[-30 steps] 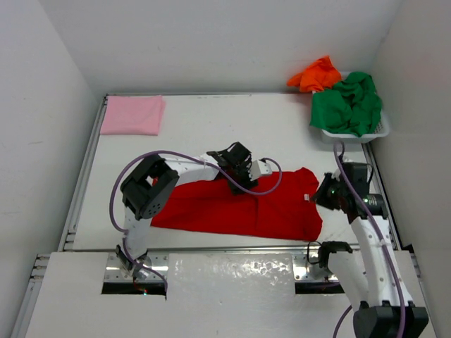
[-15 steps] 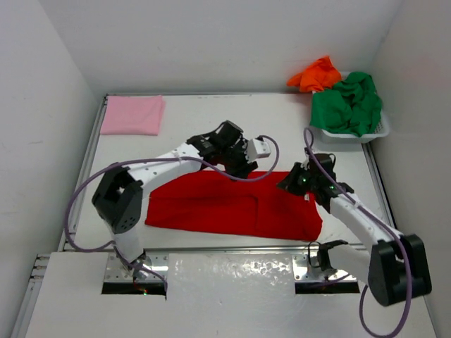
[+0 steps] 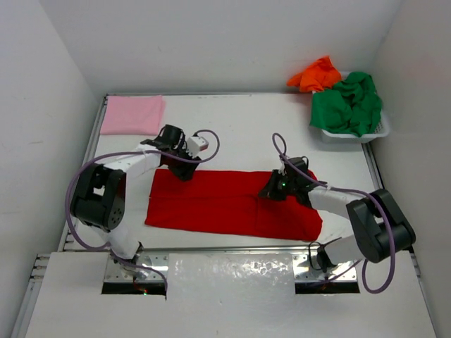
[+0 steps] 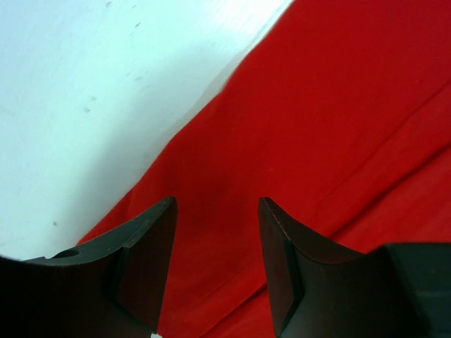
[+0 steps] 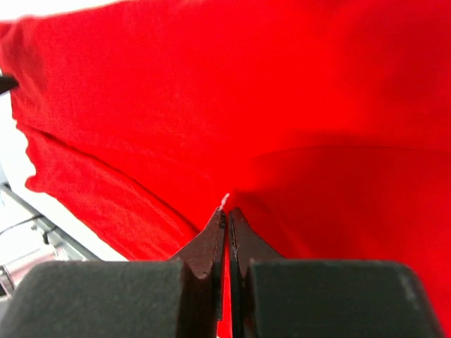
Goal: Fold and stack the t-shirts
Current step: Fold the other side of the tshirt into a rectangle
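Logging remotely, I noted: red t-shirt (image 3: 225, 204) spread flat on near surface (image 3: 232, 134); right pincer (image 5: 226, 211) pressed together upon its right half; left pincer (image 4: 217, 210) spread over its far-left edge; pink t-shirt (image 3: 132, 115) folded, far-left corner; green t-shirt (image 3: 349, 105) heaped in far-right basket (image 3: 366, 136), orange t-shirt (image 3: 316, 74) just behind.

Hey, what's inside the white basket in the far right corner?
A crumpled green shirt fills the basket; an orange shirt bunches at its far left edge. Anything beneath them is covered.
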`<state>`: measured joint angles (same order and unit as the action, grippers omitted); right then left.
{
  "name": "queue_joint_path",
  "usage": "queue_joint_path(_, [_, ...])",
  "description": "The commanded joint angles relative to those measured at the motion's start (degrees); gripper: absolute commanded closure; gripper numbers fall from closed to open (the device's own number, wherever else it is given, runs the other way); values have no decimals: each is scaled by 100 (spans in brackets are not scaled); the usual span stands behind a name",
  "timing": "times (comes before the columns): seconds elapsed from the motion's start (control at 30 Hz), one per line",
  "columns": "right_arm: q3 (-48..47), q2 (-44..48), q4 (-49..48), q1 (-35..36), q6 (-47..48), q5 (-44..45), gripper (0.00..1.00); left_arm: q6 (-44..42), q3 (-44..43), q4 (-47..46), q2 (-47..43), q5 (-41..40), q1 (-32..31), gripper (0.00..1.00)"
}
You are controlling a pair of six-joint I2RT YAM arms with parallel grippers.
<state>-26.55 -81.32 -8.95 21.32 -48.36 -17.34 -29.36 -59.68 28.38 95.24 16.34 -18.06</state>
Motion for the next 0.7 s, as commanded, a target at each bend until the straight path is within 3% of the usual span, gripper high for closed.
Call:
queue_joint_path(0.0, [123,-182,-599,170,-156,-103,100,-78,96,-395,12,19,180,53])
queue_joint_path(0.4, [291,-930,-863,285,-139,-208,100,-122,211,-509,232,-34,514,53])
queue_joint_path(0.5, [-33,-712,-513,285,71,-155,100,-122,124,-456,232,-25,532,53])
queue_joint_path(0.67, [-1149,18,1112,92,897,134,94,-122,-114,-228,-66,124,585,53])
